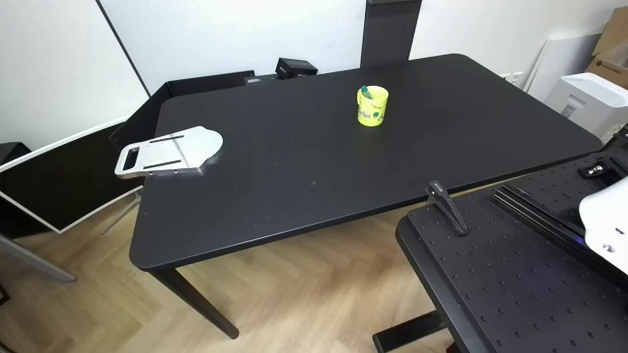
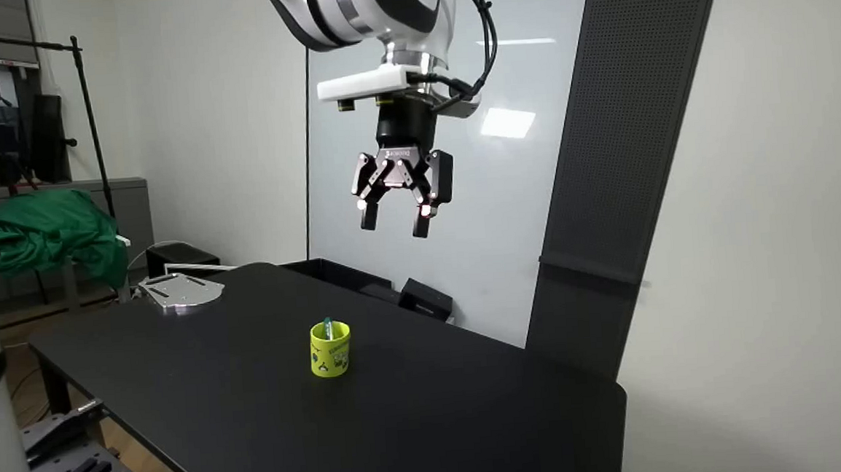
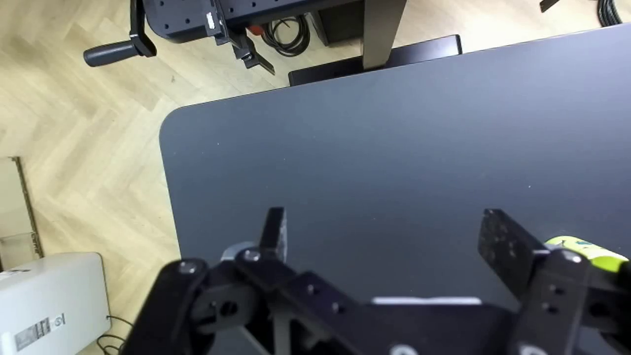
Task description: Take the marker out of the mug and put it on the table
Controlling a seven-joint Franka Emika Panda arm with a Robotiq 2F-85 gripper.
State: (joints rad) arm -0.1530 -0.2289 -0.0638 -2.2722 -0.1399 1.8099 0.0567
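Note:
The yellow mug (image 1: 374, 110) stands upright on the black table (image 1: 289, 162) in both exterior views (image 2: 330, 357). The green-teal marker (image 1: 365, 91) stands in it, leaning on the rim, its top poking out; it also shows in an exterior view (image 2: 328, 329). My gripper (image 2: 394, 226) is open and empty, high above the table and apart from the mug. In the wrist view my open fingers (image 3: 384, 217) have only tabletop (image 3: 369, 148) between them. The mug (image 3: 581, 246) shows at the right edge there, partly behind the right finger; the marker is hidden.
A silver metal plate (image 1: 181, 149) lies on the table's far end, its handle overhanging the edge. A perforated black surface (image 1: 515, 279) adjoins the table's long side. A black perforated column (image 2: 625, 121) and a whiteboard (image 2: 535, 207) stand behind the table.

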